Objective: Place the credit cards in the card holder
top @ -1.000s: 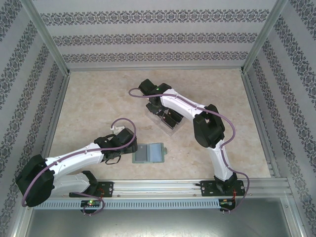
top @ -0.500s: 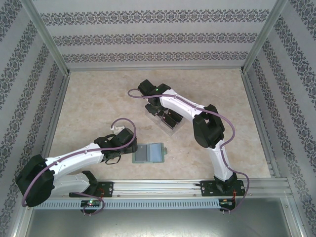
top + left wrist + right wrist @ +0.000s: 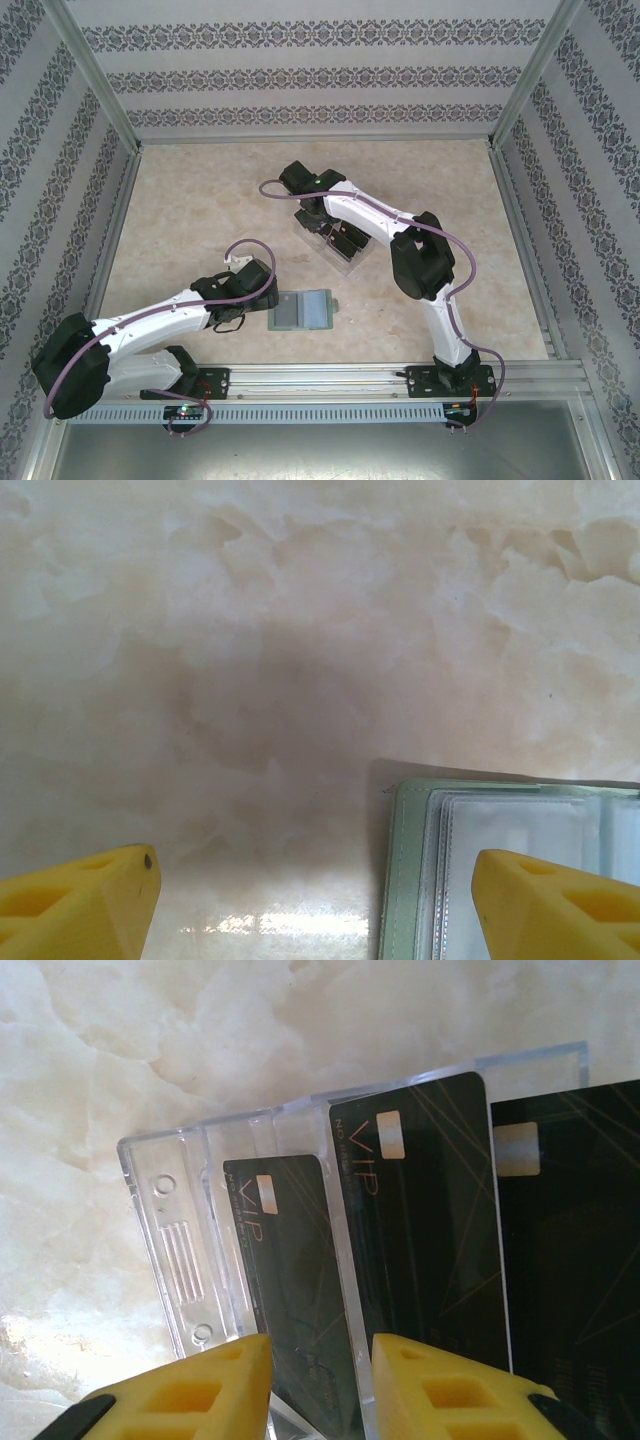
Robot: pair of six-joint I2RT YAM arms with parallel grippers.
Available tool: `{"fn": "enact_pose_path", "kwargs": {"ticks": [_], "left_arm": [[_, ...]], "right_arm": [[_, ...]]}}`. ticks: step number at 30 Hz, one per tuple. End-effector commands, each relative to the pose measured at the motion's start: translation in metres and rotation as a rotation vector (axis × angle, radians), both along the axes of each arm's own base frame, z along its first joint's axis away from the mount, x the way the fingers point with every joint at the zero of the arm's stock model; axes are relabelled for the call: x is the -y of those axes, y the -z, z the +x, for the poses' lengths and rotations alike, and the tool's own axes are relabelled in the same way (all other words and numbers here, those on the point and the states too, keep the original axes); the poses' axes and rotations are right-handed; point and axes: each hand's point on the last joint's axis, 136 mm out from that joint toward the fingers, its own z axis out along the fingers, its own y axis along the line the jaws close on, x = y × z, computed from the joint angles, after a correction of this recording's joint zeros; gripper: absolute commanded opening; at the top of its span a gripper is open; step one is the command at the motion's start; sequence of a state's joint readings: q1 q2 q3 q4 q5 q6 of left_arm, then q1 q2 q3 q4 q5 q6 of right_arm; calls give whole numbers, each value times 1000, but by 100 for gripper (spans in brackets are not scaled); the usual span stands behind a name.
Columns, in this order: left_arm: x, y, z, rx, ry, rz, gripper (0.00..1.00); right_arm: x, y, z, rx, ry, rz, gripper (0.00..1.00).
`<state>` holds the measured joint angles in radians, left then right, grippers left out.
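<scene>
The left tool (image 3: 315, 865) hangs low over the pale marbled counter (image 3: 300, 630) with its two yellow fingers (image 3: 80, 895) spread wide and nothing between them. Bare counter lies under the gap and ahead of it. The card holder (image 3: 410, 880) lies flat and open on the counter at the tool's right side. Its grey-green left rim sits just inside the right finger, and its clear inner sleeves run on to the right, beneath that finger. I cannot tell whether the finger touches the sleeve. From above, the holder (image 3: 302, 310) is a small open rectangle just beside the left arm's tip and near the counter's front edge.

The right tool (image 3: 320, 1350) is well apart from the holder, reaching down over a clear tray (image 3: 170, 1250) further back on the counter. Its yellow fingers (image 3: 440, 1390) stand narrow, with only a slim gap between them. The credit cards sit in the tray's slots, each black with thin gold lines, a small pale chip mark and "VIP" lettering. The leftmost card (image 3: 285, 1260) runs straight ahead from the gap, its near end between the two fingers, alongside a clear slot wall. I cannot tell whether the pads press on it. The middle card (image 3: 420, 1220) lies ahead of the right finger, and a third card (image 3: 570, 1230) lies further to the tool's right. To the tool's left, the tray's end slot holds no card.
</scene>
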<state>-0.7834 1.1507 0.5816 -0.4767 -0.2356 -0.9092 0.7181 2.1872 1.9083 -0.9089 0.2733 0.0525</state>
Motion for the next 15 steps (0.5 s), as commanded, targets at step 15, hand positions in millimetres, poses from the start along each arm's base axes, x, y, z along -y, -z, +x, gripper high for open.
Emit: {"fn": "enact_pose_path", "kwargs": {"ticks": [15], "left_arm": [[0, -2, 4, 19, -8, -13, 82]], "right_arm": [[-4, 23, -11, -54, -19, -40, 31]]}}
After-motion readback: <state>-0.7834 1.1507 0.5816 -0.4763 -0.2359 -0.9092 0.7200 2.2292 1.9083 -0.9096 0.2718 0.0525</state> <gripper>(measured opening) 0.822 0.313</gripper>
